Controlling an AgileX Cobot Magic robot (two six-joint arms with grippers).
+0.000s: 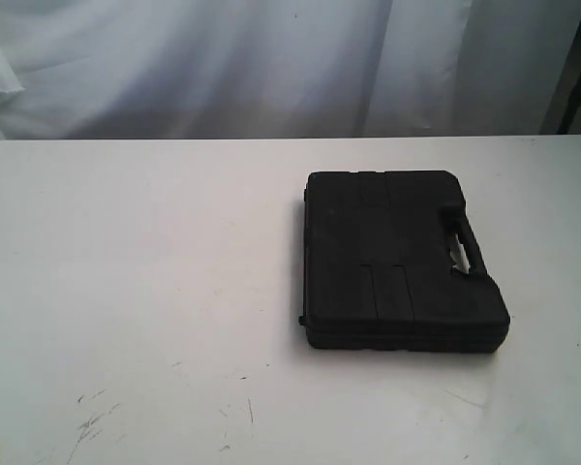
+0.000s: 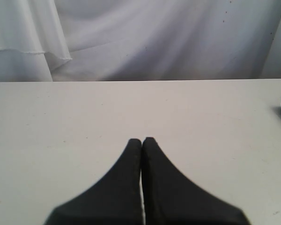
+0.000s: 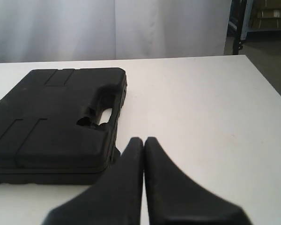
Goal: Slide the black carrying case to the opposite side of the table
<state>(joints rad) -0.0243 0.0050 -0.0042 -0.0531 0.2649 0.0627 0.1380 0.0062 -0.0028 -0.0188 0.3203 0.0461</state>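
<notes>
Now, case [image 1: 397,257]: flat on table [image 1: 126,291], near right edge.
Right gripper [image 3: 143,140]: clenched, empty; push handle [image 3: 100,112] side low, leftward.
Left gripper [image 2: 141,140]: clenched, empty.

My end effector [image 3: 143,140] hangs with both fingers pressed together over the white tabletop [image 3: 201,103]. The black case [image 3: 51,117] lies flat just beside it, its handle cutout [image 3: 100,115] facing me. A pale curtain [image 3: 107,28] hangs behind.

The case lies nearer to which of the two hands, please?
The right hand: the case lies close beside it, while the left hand sees only a distant corner.
</notes>
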